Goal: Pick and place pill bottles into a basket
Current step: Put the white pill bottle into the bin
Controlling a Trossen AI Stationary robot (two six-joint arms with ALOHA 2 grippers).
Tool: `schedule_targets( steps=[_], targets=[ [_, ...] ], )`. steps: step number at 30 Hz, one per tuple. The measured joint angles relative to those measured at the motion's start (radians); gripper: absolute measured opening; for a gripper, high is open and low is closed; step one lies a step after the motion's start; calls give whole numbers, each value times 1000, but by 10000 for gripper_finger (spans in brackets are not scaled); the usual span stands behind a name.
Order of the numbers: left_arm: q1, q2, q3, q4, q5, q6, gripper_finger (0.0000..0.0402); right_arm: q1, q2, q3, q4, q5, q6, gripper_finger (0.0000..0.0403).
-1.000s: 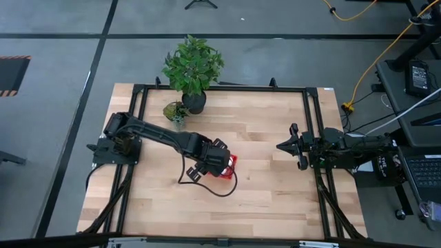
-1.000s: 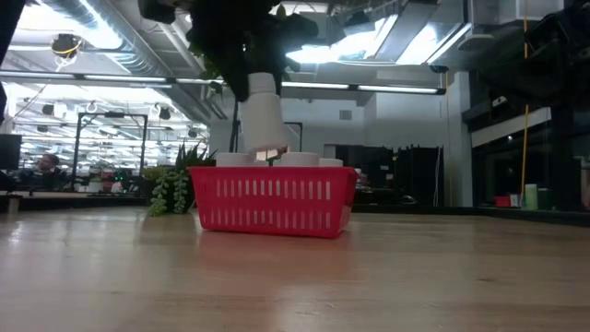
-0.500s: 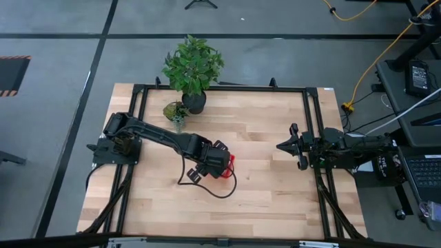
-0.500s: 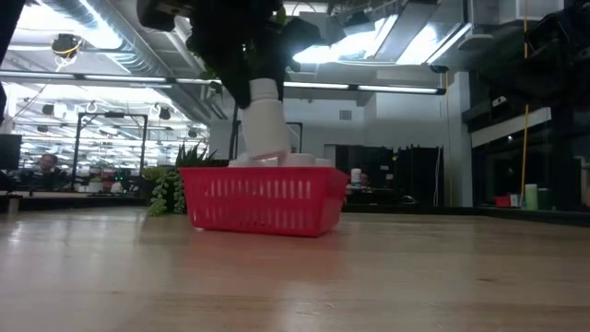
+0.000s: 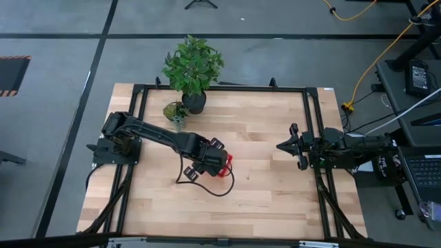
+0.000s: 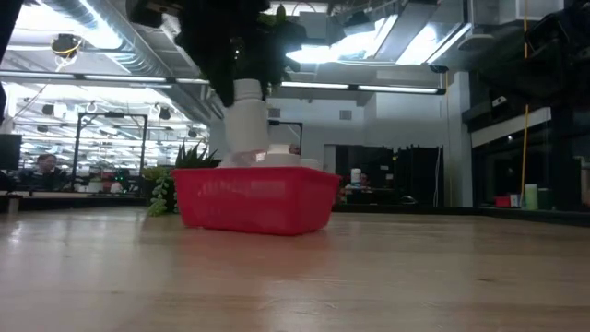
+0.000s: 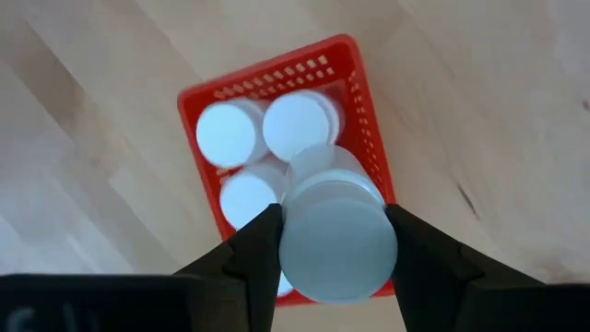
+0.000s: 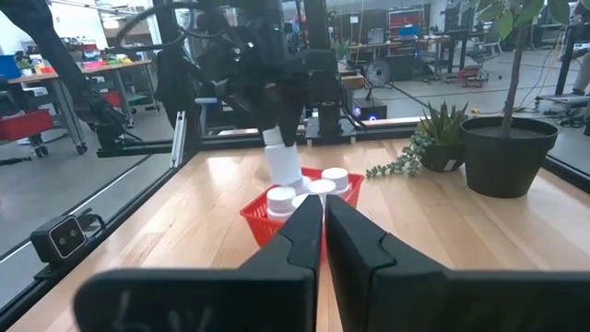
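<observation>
The left end effector [image 7: 336,242] was clamped on a small white cylindrical plastic pill bottle [image 7: 336,235], held directly above the red plastic mesh basket [image 7: 364,120]. The bottle appeared light, rigid and smooth-walled; a grip across its body seemed soundest. The right end effector [image 8: 324,210] was clenched, well apart.

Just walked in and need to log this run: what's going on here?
The left gripper is shut on a white pill bottle and holds it over the red basket near the middle of the table. Several bottles already stand in the basket. The right gripper waits shut at the table's right side, holding nothing.
</observation>
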Motion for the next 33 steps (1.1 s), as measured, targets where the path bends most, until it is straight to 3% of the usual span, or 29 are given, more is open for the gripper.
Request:
schedule_targets(
  steps=[17, 27, 33],
  targets=[
    [-19, -129, 0, -40, -54, -157, 157, 0, 0, 0, 0, 0, 0, 22],
    [-204, -134, -2, -57, -1, -323, 157, 0, 0, 0, 0, 0, 0, 22],
    [-321, -120, -125, 25, 22, -474, 157, 0, 0, 0, 0, 0, 0, 22]
  ],
)
